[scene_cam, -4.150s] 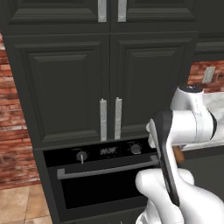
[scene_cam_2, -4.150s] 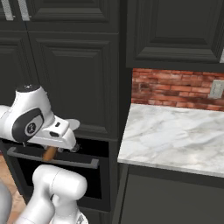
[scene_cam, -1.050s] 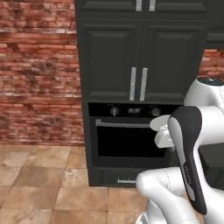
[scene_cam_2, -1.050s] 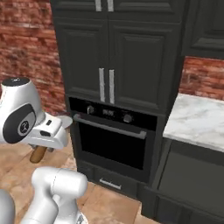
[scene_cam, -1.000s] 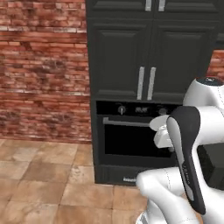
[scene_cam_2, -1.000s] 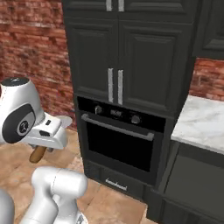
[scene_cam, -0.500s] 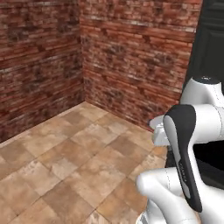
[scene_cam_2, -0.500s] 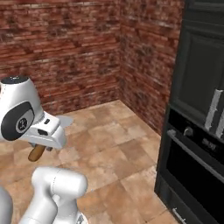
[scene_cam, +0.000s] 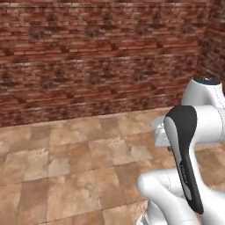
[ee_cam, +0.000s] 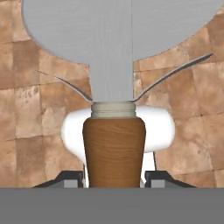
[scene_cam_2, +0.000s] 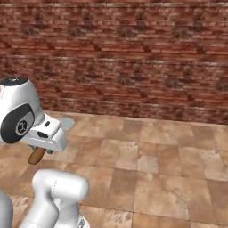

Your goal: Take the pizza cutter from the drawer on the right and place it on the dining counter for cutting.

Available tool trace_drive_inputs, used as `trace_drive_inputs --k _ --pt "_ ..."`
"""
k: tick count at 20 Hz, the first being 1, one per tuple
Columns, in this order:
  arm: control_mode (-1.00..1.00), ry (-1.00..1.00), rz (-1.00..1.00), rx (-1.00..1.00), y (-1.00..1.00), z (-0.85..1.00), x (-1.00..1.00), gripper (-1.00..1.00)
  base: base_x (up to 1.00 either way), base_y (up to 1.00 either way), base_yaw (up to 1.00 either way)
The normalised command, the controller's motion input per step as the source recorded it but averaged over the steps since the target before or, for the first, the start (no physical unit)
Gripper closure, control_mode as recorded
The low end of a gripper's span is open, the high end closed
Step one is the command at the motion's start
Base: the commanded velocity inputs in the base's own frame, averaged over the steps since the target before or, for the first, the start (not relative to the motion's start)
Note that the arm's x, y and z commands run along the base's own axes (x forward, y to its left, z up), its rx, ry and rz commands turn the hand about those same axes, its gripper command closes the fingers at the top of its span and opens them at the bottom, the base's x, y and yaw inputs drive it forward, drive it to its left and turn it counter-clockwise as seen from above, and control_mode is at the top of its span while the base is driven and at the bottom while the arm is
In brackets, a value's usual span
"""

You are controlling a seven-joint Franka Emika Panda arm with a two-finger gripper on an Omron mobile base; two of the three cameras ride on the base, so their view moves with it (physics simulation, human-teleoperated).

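Your views hold no container — just two brick walls meeting in a corner and one tiled floor (scene_cam: 66, 176) of brown and tan squares below them.

Left base view: walls left to right, floor under them, your arm at the lower right.

Right base view: one cutter (scene_cam_2: 46, 142) at the left, carried at the gripper (scene_cam_2: 42, 149), well above the floor. You can see its brown handle end poking down and left below the hand, and a sliver of grey wheel showing up and right past it.

Hand view: the same cutter (ee_cam: 114, 109), close up. Wheel is flat, round, pale silver-grey, spreading across the top; a grey neck runs down to a cream collar, then a short wooden handle, brown with grain. The gripper (ee_cam: 113, 177) has two fingers (ee_cam: 72, 178) — one on each side of the handle base, pinching it.
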Motion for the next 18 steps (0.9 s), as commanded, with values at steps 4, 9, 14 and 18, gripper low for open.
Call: trace_drive_inputs --k 4,9,14,18 --pt "1.00 0.00 0.00 0.00 0.00 0.00 0.00 1.00 0.00 0.10 0.94" --pt "1.00 0.00 0.00 0.00 0.00 0.00 0.00 1.00 0.00 0.00 0.86" --pt "1.00 0.00 0.00 0.00 0.00 0.00 0.00 1.00 0.00 0.00 0.85" --pt "1.00 0.00 0.00 0.00 0.00 0.00 0.00 1.00 0.01 0.03 0.82"
